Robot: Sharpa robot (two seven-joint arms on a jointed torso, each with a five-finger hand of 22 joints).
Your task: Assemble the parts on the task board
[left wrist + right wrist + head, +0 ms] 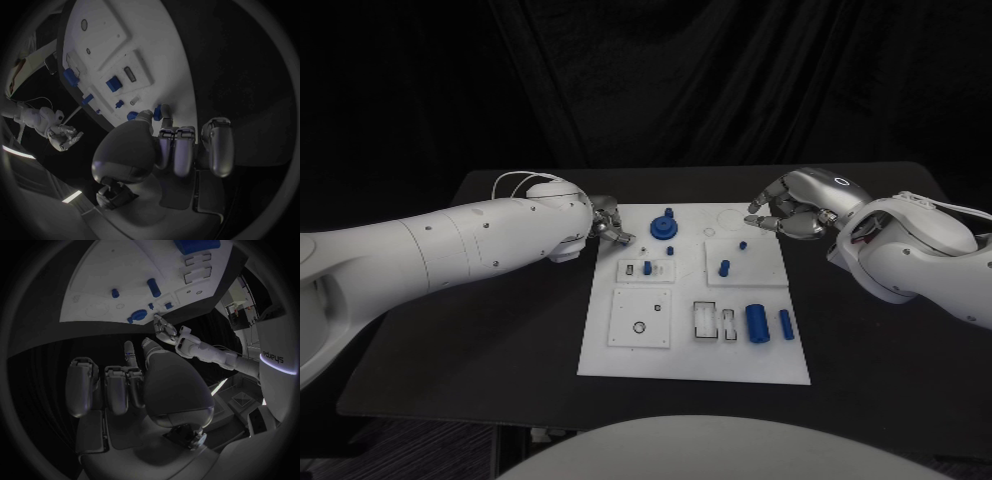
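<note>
The white board lies mid-tabletop, blue parts on it. Left hand and right hand flank its far corners, fingers curled in, the left holding a small blue part, the right nothing. Best to spread the right hand's fingers first, then descend straight onto one part.

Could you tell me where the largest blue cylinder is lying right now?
In the head view, the largest blue cylinder lies on the task board, near-right part, beside a slimmer blue piece.
</note>
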